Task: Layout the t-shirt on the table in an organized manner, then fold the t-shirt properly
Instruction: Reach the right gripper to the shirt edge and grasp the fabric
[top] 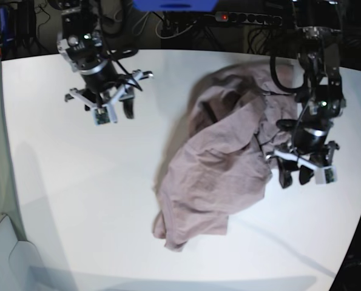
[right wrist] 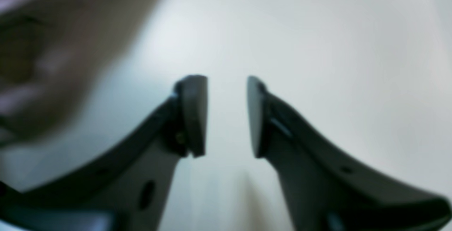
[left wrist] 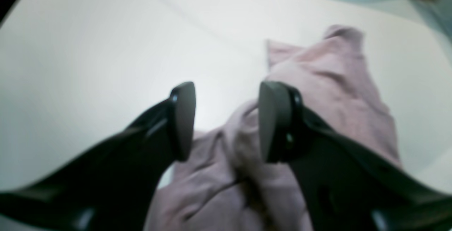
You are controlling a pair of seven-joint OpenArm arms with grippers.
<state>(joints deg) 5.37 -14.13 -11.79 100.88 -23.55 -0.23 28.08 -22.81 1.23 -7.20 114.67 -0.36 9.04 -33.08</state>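
We are seeing the t-shirt [top: 219,160] lying crumpled mid-bench [top: 77,200], apparently not yet spread; folding is remaining. Left tool [left wrist: 226,121] and right tool [right wrist: 226,116] are gaping, gripping nothing.

White matte table [top: 77,200], 1 crumpled mauve t-shirt [top: 216,163] lying on it (right of centre), wrinkled heap
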